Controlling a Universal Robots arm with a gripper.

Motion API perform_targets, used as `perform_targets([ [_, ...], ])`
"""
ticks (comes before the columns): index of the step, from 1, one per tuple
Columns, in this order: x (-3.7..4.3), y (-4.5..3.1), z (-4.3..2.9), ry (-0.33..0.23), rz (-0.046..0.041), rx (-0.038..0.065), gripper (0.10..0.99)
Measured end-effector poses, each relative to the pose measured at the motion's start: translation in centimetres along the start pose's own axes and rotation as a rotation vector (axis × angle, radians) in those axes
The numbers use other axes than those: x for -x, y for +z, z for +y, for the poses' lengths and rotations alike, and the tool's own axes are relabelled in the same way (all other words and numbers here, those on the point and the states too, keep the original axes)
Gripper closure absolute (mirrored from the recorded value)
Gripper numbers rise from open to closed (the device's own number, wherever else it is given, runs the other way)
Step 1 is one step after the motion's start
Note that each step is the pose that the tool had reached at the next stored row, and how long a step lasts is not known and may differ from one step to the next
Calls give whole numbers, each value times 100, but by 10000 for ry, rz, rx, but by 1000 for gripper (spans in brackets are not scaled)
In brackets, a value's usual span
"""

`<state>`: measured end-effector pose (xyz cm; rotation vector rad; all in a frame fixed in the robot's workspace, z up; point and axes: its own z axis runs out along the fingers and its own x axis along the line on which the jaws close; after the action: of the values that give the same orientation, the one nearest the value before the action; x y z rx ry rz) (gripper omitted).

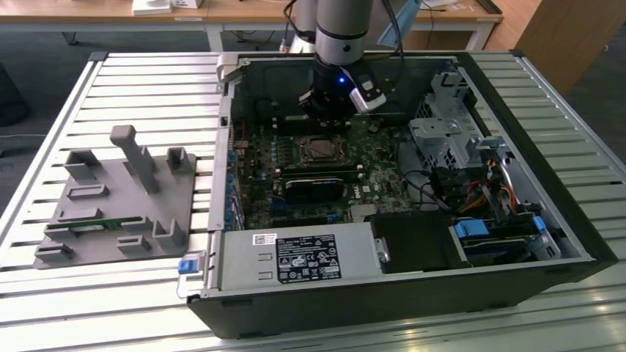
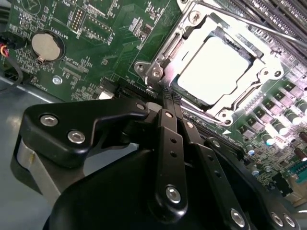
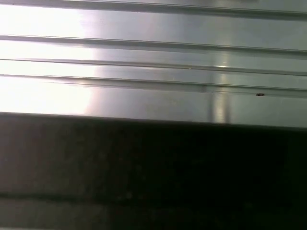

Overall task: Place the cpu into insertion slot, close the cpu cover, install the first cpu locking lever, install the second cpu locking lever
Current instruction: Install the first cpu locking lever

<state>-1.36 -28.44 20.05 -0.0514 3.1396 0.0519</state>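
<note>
In the second wrist view the gripper [image 2: 169, 98], its black fingers pressed together with nothing between them, reaches the lower-left edge of the socket. The cpu [image 2: 216, 67] lies seated in the upper right, framed by the closed cpu cover [image 2: 180, 36]. In the exterior view the gripper [image 1: 328, 117] hangs just above the motherboard [image 1: 382, 158] inside the open computer case [image 1: 547, 220], near the frame's upper centre.
</note>
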Motion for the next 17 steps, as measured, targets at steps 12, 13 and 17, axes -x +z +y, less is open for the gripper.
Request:
perform_targets([
  [12,15,51,34,-1,14,-188,980],
  [13,15,51,34,0,14,-183,980],
  [17,18,-9,41,0,5,-165,980],
])
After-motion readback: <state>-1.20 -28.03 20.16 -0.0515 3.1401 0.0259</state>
